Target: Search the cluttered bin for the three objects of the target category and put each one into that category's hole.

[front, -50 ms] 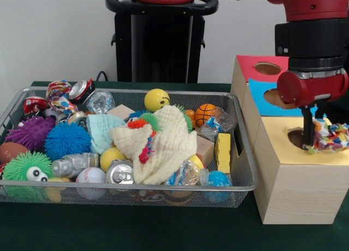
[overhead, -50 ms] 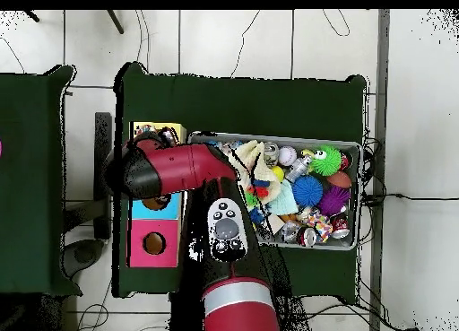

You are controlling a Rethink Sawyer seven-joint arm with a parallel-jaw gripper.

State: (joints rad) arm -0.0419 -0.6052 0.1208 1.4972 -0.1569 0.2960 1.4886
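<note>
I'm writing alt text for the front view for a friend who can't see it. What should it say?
A red robot arm holds a colourful crumpled cloth in its gripper, at the hole in the yellow top of a wooden box. Left of the box, a wire bin overflows with spiky balls, cans, cloths and toys.

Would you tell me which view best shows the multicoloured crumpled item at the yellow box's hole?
The front view: the multicoloured crumpled item is held in the pincer, beside the hole in the yellow box. In the overhead view the red arm hides it.
</note>
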